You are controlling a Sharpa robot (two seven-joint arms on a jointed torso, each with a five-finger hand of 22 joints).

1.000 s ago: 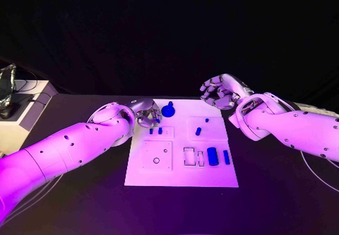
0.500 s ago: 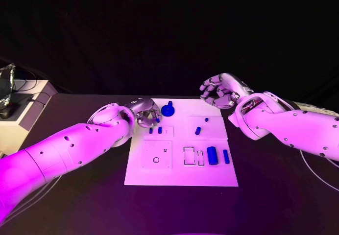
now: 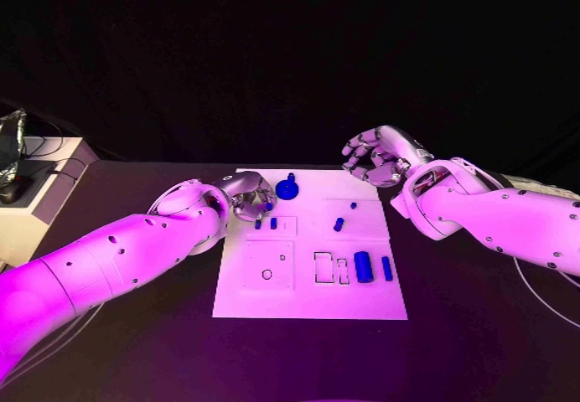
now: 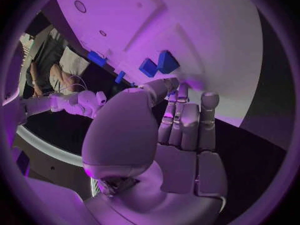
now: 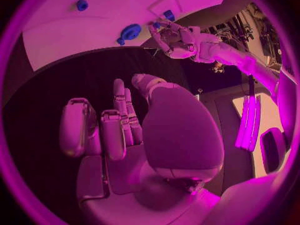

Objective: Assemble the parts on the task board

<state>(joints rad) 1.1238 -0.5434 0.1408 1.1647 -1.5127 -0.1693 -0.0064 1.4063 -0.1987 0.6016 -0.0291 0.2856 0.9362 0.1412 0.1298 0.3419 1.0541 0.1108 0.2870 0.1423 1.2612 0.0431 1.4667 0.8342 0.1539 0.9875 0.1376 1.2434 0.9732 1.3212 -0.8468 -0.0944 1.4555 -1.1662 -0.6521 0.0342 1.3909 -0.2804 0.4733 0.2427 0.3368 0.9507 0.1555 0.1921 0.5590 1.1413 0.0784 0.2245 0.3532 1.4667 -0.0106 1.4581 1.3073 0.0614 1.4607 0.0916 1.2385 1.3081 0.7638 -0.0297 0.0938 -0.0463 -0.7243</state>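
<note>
Nearest on the white task board (image 3: 309, 306), which lies on the black surface (image 3: 145, 352), are the empty outlined recesses and, beside them, a large blue block (image 3: 364, 266) with a thin blue bar (image 3: 388, 268); further up stand two small blue pegs (image 3: 266, 224) and a short blue piece (image 3: 339, 224); at the far edge lies a round blue knob (image 3: 287, 188). The left robot hand (image 3: 251, 198) hovers beside that knob with fingers curled in, apparently holding nothing, though its fingertips are hard to make out; the right robot hand (image 3: 377, 157) hangs beyond the board's far corner, also curled and empty. Likely step: letting go of a small blue peg; next calls for drawing the left hand back clear of it.
</note>
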